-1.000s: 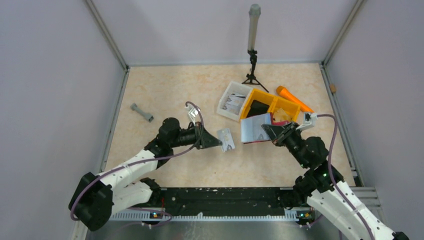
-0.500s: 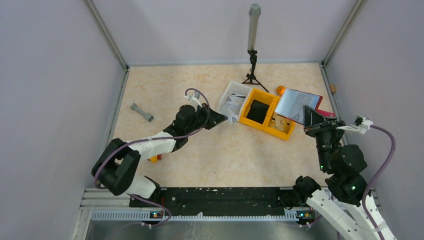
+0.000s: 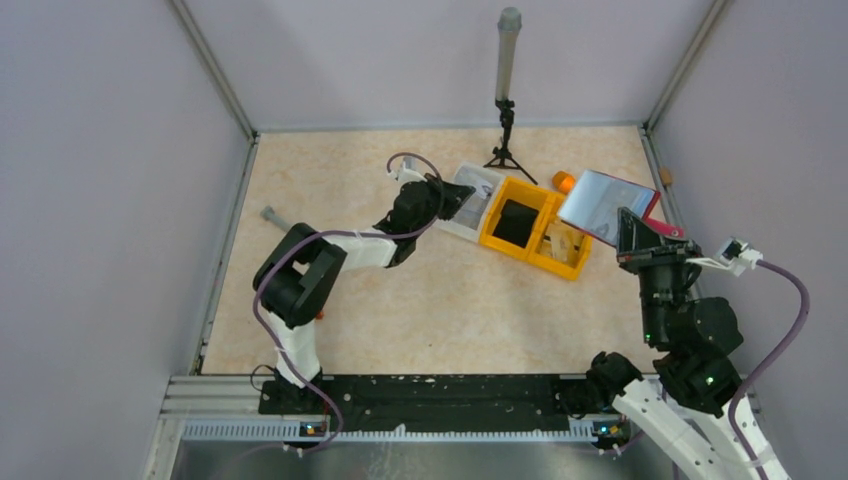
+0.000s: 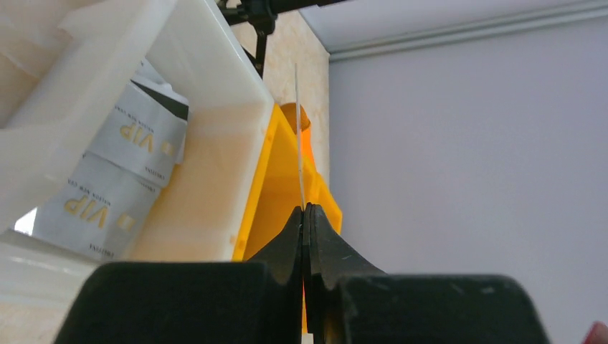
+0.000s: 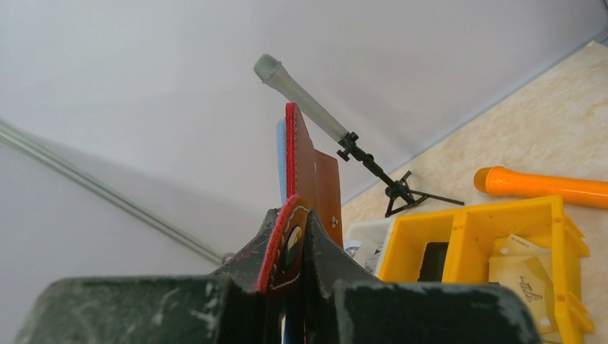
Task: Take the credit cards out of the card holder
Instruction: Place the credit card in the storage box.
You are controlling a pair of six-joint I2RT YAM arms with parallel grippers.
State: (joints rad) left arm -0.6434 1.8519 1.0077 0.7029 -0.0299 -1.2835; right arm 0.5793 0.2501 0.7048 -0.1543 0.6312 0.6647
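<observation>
I judge this to be the drop-off part of the job: one card is out and waits to be set down. My left tool [image 3: 452, 200] is reached out toward the far edge of the desk [image 3: 420, 300]. Its jaws are pressed fully together on a single credit card [image 4: 298, 136], which stands edge-on and upright from the fingertips. In the left wrist view the card hangs just about over the seam where the white tray [image 4: 215, 57] meets the yellow bin [image 3: 530, 258]. Some VIP-marked slips [image 4: 136, 136] lie in the tray.

My right tool [image 3: 630, 245] is clamped nearly closed on a lower corner of the card holder [image 3: 605, 205]. It holds the holder up off the desk near the right edge, toward the far right corner. The holder is open, with a pale blue-grey face turned up. A thin blue sliver shows beside its red edge in the right wrist view, and I cannot tell whether that is another card.

Next I would shift the left tool so the card is clearly over the tray, not its wall, and only then open the jaws. After that the left tool has to go to the holder, which the right tool should hold steady and open.
</observation>
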